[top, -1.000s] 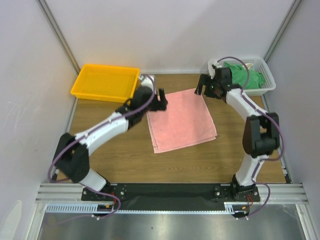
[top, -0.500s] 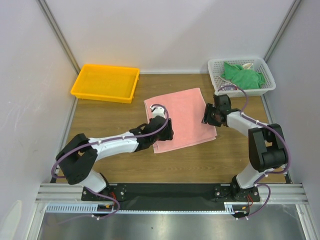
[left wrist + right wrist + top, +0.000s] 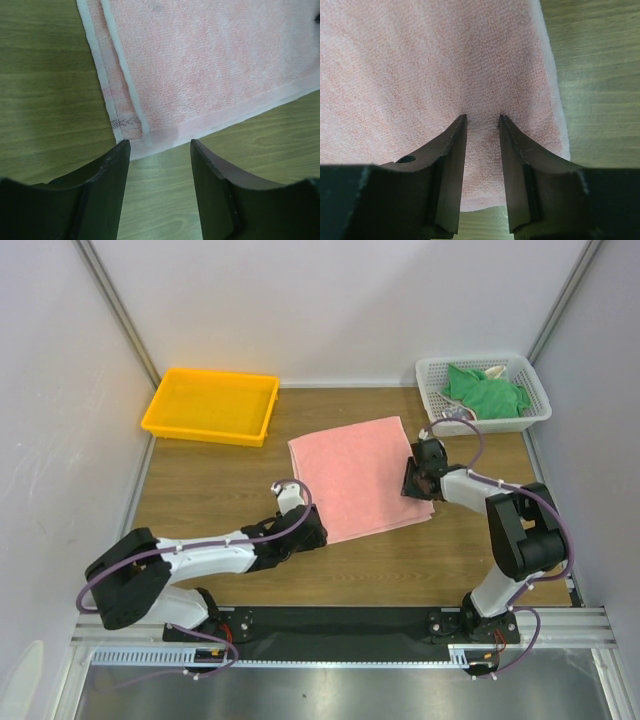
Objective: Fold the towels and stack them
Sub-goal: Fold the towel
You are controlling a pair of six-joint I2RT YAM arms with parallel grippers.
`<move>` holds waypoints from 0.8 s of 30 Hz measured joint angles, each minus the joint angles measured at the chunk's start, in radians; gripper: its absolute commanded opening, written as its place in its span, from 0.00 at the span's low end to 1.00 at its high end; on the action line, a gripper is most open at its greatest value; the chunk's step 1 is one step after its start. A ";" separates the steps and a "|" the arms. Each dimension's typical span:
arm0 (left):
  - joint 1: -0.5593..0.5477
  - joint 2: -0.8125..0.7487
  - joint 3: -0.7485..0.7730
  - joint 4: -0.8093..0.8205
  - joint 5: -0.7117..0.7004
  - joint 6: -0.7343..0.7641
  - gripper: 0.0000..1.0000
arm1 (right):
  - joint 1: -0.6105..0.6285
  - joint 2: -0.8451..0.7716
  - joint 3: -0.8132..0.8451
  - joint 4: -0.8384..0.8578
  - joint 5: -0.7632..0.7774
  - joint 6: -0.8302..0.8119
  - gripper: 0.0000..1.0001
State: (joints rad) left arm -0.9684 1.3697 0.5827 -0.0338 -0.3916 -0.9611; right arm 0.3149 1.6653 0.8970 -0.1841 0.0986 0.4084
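Looks like a robotics lab test cell: boxed in by plain white panels [image 3: 350,310] on aluminium struts [image 3: 117,310], with a wood-grain tabletop [image 3: 200,480] and, at frame bottom, a cabled left arm [image 3: 200,558] and right arm [image 3: 520,535] bolted to an aluminium rail [image 3: 110,620].

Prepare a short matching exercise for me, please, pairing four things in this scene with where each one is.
Things:
1. pink towel
2. green towel
3. yellow tray
4. white basket

Places:
A. far right corner of the table
B. lying flat in the middle of the table
C. far left corner of the table
D. bunched up inside the white basket

Pairs: 1-B, 2-D, 3-C, 4-A
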 measured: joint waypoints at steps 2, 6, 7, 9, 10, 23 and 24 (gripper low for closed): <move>0.000 -0.031 -0.015 0.001 -0.004 -0.013 0.58 | 0.018 0.000 -0.002 0.003 0.018 0.003 0.34; 0.000 -0.050 -0.032 0.016 -0.005 -0.029 0.57 | 0.068 0.000 -0.007 0.009 0.050 0.018 0.32; 0.000 -0.050 -0.037 0.018 -0.005 -0.033 0.57 | 0.082 0.000 -0.009 0.010 0.056 0.023 0.31; 0.000 -0.050 -0.048 0.019 -0.005 -0.037 0.57 | 0.109 0.000 -0.012 0.015 0.063 0.037 0.30; 0.000 -0.051 -0.053 0.019 -0.006 -0.042 0.57 | 0.121 -0.001 -0.014 0.018 0.069 0.045 0.30; 0.133 -0.138 -0.084 -0.002 0.016 -0.014 0.54 | 0.169 -0.138 -0.076 -0.121 0.061 0.094 0.44; 0.145 -0.138 -0.084 -0.002 0.021 -0.006 0.54 | 0.166 -0.154 -0.076 -0.135 0.056 0.094 0.45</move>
State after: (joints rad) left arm -0.8234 1.2320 0.4984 -0.0357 -0.3706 -0.9676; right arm 0.4805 1.5108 0.8207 -0.3187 0.1551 0.5022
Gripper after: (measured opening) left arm 0.542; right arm 0.428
